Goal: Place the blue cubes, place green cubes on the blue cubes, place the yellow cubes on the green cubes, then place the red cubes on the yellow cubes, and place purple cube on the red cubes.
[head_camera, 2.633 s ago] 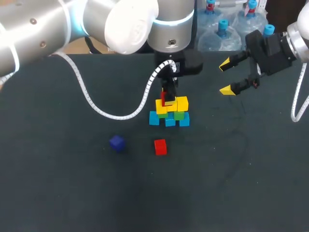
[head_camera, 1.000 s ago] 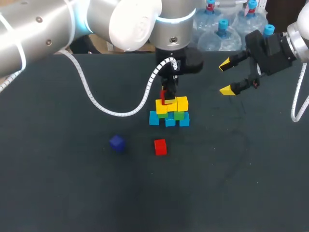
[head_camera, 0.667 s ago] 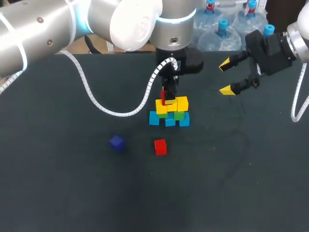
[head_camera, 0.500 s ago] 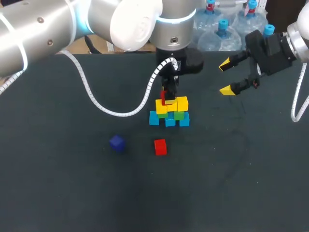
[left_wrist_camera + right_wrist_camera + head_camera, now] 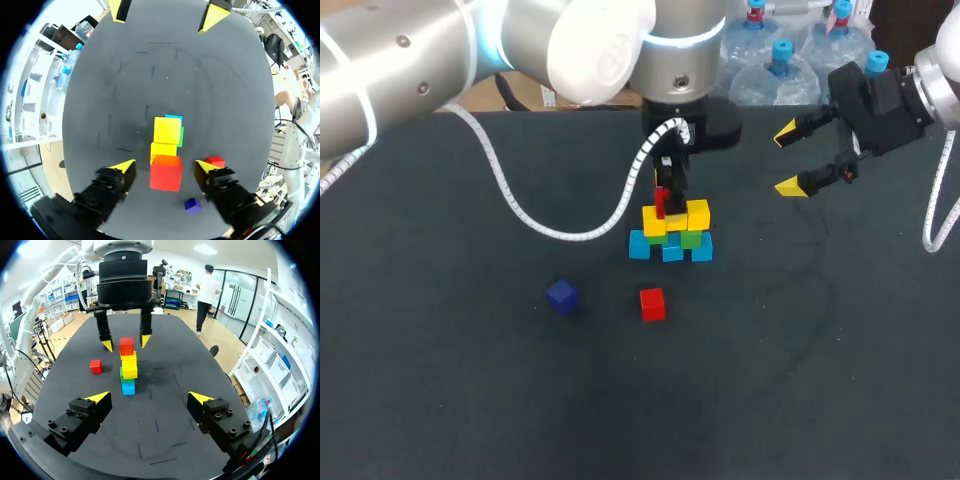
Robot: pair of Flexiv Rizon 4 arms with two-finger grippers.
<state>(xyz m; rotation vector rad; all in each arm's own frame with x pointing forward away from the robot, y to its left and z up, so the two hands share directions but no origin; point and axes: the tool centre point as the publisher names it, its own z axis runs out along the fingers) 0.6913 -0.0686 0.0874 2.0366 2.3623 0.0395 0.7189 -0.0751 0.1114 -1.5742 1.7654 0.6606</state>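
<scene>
On the table (image 5: 820, 380), nearest us, lies the purple cube (image 5: 561, 295), with a loose red cube (image 5: 652, 303) at its 3 o'clock. At 12 o'clock stands the stack: blue cubes (image 5: 640, 245), green cubes (image 5: 691, 239), yellow cubes (image 5: 697, 214), top red cube (image 5: 661, 201). Our left gripper (image 5: 164, 166) straddles this top cube, fingers parted and clear of it. At 2 o'clock our right gripper (image 5: 786, 160) hangs wide open, empty.

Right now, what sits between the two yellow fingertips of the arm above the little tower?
A red cube, resting on a yellow cube. The left gripper is open, with a gap either side; the left wrist view shows it best.
</scene>
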